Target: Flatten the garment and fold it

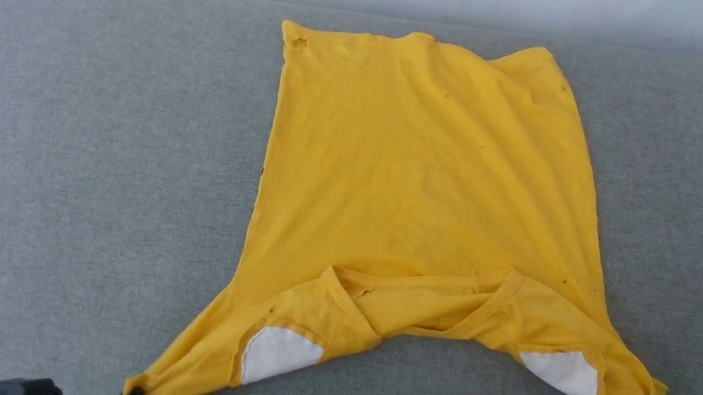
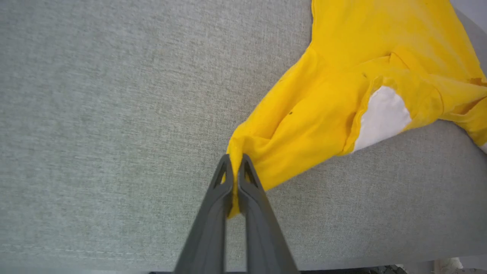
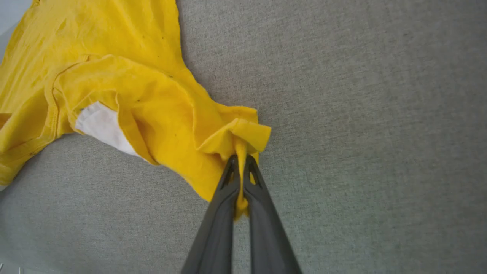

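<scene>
A yellow T-shirt (image 1: 429, 167) lies spread across a grey fabric-covered surface (image 1: 61, 155), its hem at the far edge and its collar (image 1: 420, 293) and two white patches (image 1: 279, 353) nearest the robot. The left gripper (image 2: 236, 160) is clamped tight on the tip of one sleeve, and the right gripper (image 3: 241, 160) is pinched closed on the other, with both sleeves stretched outward.

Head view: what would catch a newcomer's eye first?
The bright yellow shirt lies spread on the grey pad, collar nearest the robot. The left pincer and right pincer are each shut on a near corner, holding it wide. Two white patches flank the collar.
</scene>
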Motion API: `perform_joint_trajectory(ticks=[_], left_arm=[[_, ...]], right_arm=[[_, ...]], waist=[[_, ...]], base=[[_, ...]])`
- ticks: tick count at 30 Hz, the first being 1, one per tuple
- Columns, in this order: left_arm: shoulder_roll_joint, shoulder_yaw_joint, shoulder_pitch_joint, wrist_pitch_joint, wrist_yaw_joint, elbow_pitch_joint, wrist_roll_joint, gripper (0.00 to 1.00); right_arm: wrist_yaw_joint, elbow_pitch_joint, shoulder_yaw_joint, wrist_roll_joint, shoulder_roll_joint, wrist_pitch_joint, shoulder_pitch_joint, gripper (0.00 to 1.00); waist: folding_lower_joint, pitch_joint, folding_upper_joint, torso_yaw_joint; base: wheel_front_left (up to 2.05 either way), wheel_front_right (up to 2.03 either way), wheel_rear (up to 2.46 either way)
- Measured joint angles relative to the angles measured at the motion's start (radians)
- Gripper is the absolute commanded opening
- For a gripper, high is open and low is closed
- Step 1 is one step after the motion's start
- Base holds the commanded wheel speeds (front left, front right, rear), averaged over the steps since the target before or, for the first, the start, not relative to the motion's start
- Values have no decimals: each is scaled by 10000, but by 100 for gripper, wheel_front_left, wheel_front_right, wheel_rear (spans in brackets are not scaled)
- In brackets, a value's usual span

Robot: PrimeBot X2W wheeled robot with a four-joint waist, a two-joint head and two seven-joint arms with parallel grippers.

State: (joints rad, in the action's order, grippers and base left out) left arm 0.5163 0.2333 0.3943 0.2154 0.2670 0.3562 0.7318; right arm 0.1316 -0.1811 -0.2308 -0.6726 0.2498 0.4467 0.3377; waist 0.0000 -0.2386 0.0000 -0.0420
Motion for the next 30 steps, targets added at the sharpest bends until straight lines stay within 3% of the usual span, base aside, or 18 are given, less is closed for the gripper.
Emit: perform_joint_trajectory(ticks=[11,21,23,24,25,30], left_arm=[[-6,-395,-261,-1037,150,696,-449,0],[-407,109,-1196,-1542,-36,522,-890,0],[-401,148,-1290,-1526,-35,522,-968,0],[-391,159,-1314,-1484,-35,541,-988,0],[-368,176,-1314,-1417,-35,566,-988,0],[-299,188,-1312,-1262,-33,907,-984,0]], right_arm=[[0,324,19,600,40,422,164,0],[23,2477,800,1352,15,-1012,-722,1],[40,2784,853,1365,15,-1375,-858,33],[75,2892,867,1379,15,-1524,-906,71],[90,2941,855,1369,12,-1615,-929,100],[86,2023,510,593,54,-1147,-1096,100]], waist=[[0,15,0,208],[-1,-155,0,336],[-1,-204,0,348],[-1,-227,0,348],[-2,-249,0,345],[2,-404,0,361]], base=[[0,0,0],[0,0,0],[0,0,0],[0,0,0],[0,0,0],[0,0,0]])
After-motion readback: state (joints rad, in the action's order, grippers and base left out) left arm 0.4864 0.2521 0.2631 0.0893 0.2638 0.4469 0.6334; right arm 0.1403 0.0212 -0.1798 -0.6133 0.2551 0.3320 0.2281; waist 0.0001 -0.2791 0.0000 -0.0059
